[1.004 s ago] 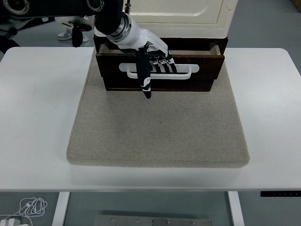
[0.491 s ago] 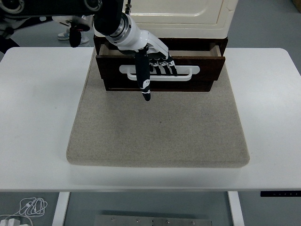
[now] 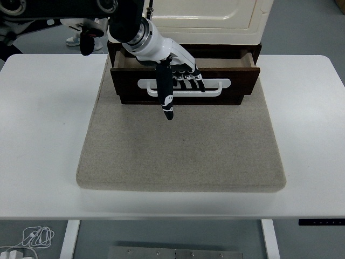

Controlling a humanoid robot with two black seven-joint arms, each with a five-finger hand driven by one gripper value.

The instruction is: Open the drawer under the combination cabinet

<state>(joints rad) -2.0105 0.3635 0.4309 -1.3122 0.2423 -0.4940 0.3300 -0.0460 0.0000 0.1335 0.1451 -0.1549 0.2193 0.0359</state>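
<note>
Head view, drawer (image 3: 237,81) front facing camera, lying left-right, left hand (image 3: 175,73) fingers (image 3: 186,77) hooking handle (image 3: 215,88)

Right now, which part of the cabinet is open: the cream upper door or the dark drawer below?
The dark drawer is pulled out, left hand hooked in its white handle; the cream door looks shut.

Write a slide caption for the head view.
Left robot hand hooks the white handle of a dark wooden drawer, partly open.
</note>
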